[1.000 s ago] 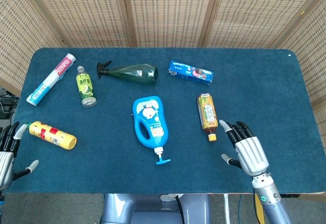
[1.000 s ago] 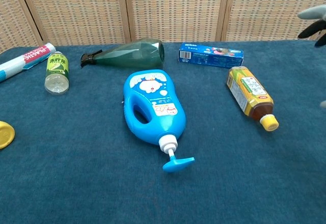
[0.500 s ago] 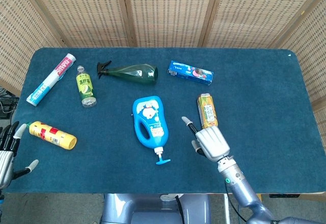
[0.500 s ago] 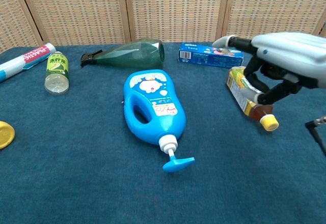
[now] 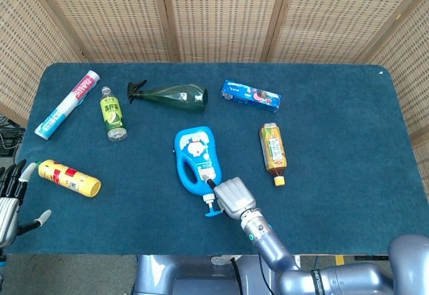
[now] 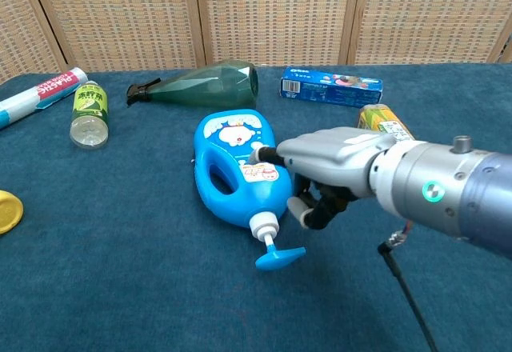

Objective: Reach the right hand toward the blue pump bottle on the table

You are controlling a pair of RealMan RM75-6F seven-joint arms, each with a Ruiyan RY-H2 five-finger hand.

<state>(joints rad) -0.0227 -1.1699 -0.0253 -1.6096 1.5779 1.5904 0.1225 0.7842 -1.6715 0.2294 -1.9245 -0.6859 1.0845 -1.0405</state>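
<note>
The blue pump bottle lies flat mid-table, its pump head pointing at the front edge. My right hand hovers just right of the bottle's neck, palm down. In the chest view this right hand has one fingertip by the bottle's label, while the other fingers hang loosely bent beside the neck. It holds nothing. My left hand stays at the table's front left corner with its fingers spread and nothing in it.
A tea bottle lies right of my right hand, and a cookie box lies behind it. A dark green spray bottle, a small green bottle, a white tube and a yellow can lie to the left.
My right hand has swept left from the front right of the table, past the tea bottle, to the blue bottle's neck. The left hand and all the objects have stayed put.
</note>
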